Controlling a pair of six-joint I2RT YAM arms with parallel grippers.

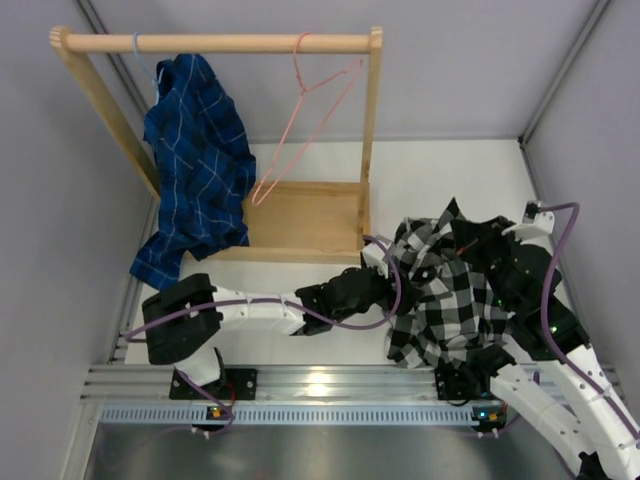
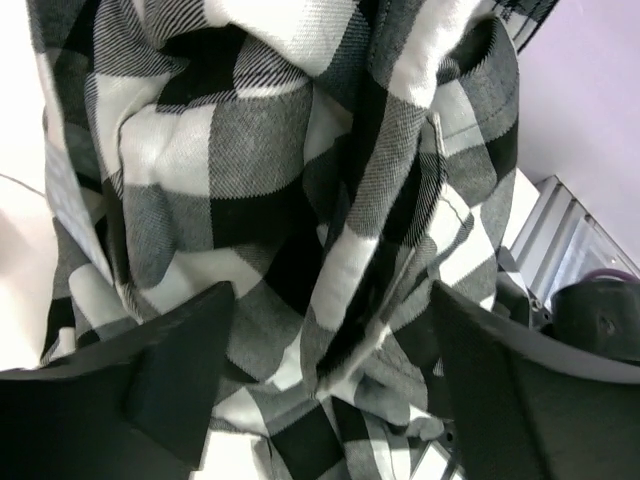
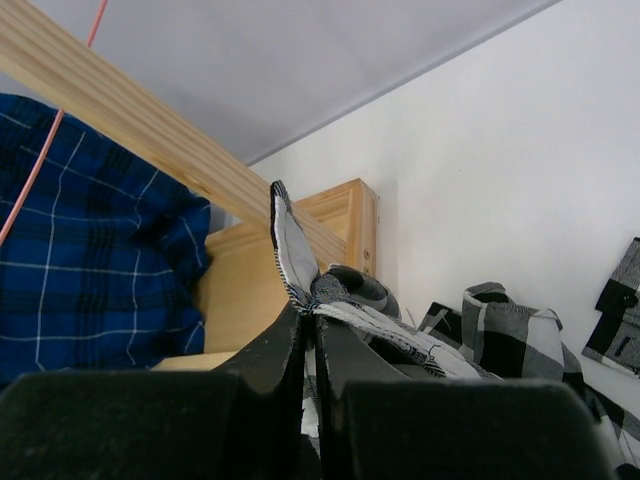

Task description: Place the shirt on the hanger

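The black-and-white check shirt [image 1: 445,290] hangs bunched at the right, lifted off the table. My right gripper [image 3: 312,318] is shut on a fold of its fabric; in the top view it [image 1: 478,243] is in plain sight over the cloth. My left gripper [image 1: 385,282] is at the shirt's left side. Its jaws are open in the left wrist view [image 2: 332,295], with shirt fabric [image 2: 300,200] hanging between and beyond them. The pink wire hanger [image 1: 310,120] hangs by its hook on the rack's rod, at the right end, tilted. A piece of its wire shows in the right wrist view [image 3: 57,115].
A wooden rack [image 1: 220,43] with a flat base [image 1: 300,215] stands at the back left. A dark blue grid shirt [image 1: 195,165] hangs on its left side and also shows in the right wrist view [image 3: 90,270]. Grey walls stand on both sides. An aluminium rail [image 1: 320,385] runs along the near edge.
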